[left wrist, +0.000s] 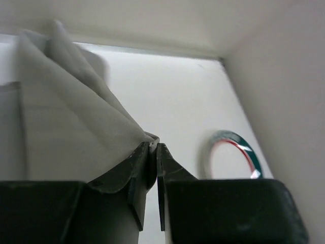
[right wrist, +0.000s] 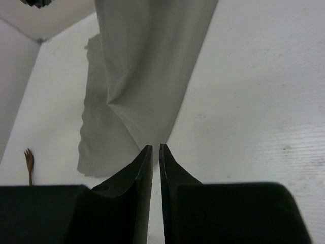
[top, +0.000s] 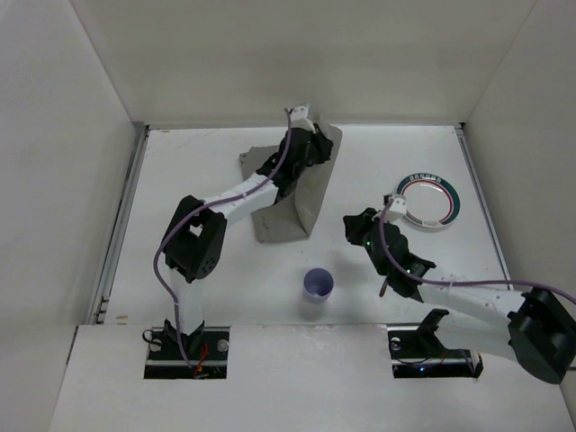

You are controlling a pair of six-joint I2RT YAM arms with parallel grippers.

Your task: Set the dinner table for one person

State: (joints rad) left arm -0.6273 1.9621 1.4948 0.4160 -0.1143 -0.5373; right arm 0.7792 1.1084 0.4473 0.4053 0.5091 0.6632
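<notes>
The dinner table [top: 405,153] is a matte white top walled by white panels. My left gripper [top: 317,144] reaches to the back middle and is shut on an edge of the grey cloth mat [top: 292,202], holding that side up so the cloth hangs in folds. In the left wrist view the cloth [left wrist: 76,117] is pinched between the closed fingertips of the left gripper [left wrist: 154,145]. My right gripper [top: 349,223] is shut and empty, low over the table just right of the cloth. In its wrist view the right gripper [right wrist: 156,147] points at the cloth [right wrist: 147,66].
A white plate with a green and red rim [top: 427,200] lies at the right, and also shows in the left wrist view [left wrist: 233,152]. A purple cup [top: 318,285] stands front centre. A small brown fork [right wrist: 29,161] lies on the table left of the cloth.
</notes>
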